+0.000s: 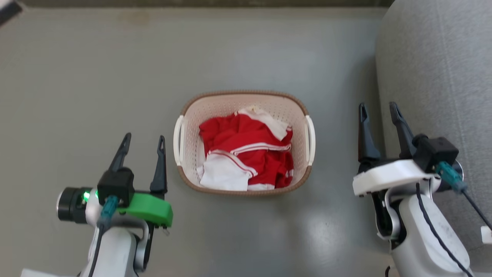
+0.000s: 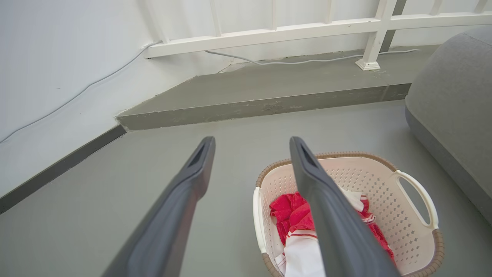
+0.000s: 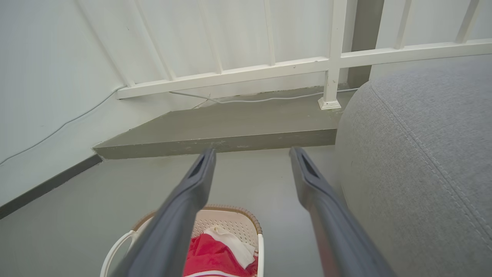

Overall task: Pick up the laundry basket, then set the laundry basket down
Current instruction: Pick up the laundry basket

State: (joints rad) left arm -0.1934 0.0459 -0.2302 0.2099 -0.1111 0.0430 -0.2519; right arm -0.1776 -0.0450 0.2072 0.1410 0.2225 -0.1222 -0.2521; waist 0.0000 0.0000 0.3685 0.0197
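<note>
Basket [image 1: 244, 92] is set on the floor [image 1: 115, 77], with red-and-white clothing [image 1: 246, 148] contained in it. Left end effector [image 1: 144, 136] is held released, jaws apart, near the basket's left side with no contact. Right end effector [image 1: 377, 104] is likewise released, positioned off the basket's right side, beside a grey cushion [image 1: 438, 69].
</note>
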